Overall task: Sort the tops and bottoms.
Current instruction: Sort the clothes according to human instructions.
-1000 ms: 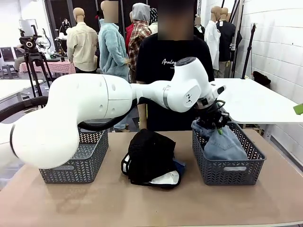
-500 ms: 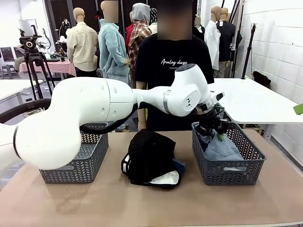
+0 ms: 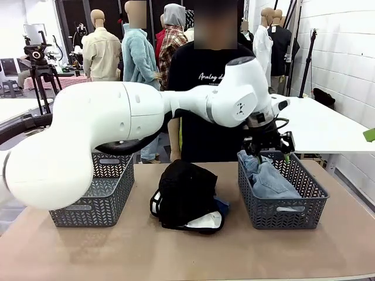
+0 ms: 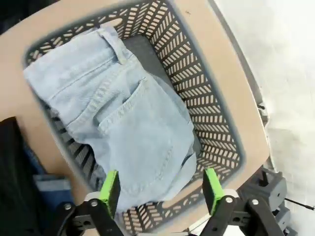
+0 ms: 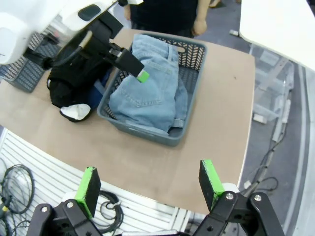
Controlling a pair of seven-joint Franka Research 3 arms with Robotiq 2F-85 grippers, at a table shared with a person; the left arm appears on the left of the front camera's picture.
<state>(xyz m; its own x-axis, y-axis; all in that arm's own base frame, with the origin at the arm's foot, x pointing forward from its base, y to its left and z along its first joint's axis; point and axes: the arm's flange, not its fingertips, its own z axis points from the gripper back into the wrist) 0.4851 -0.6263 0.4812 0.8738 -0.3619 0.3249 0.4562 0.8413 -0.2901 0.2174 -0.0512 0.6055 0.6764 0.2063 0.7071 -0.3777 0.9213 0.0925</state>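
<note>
Just let go with the left gripper [image 3: 271, 153]: a second back clenched low in the right basket [image 3: 281, 215] on the light blue jeans [image 3: 272, 182], half a second back already loosening, now lifted above the basket's far part with fingers [image 4: 109, 189] spread wide and nothing between them. From the left wrist, looking straight down on the jeans: waistband and back pocket up, crumpled inside the basket, one fold up against a wall. Clear of the denim, not touching it.

Means one of the bottoms put away, at the right side of the surface [image 3: 176, 252]. Left to do, judging by the pile in the middle: the black top [image 3: 181, 193] heaped uppermost, the white top [image 3: 206, 221] peeking out at the near edge, a strip of the darker denim [image 3: 221, 205] showing at the right of the heap, under the black cloth. Likely next: back to that pile, with the dark denim bound for the same right basket and both tops for the left basket [image 3: 94, 205]. Cannot tell what lies in that one, hidden by its own wall and the arm above it. Worth minding: the denim buried under the tops, so easy to drag the wrong cloth along.

Right gripper [image 5: 150, 184] held high off the near right corner, well apart from everything, fingers [image 5: 91, 186] released and wide, grasping nothing. Person [image 3: 205, 76] standing at the far side, behind the middle
</note>
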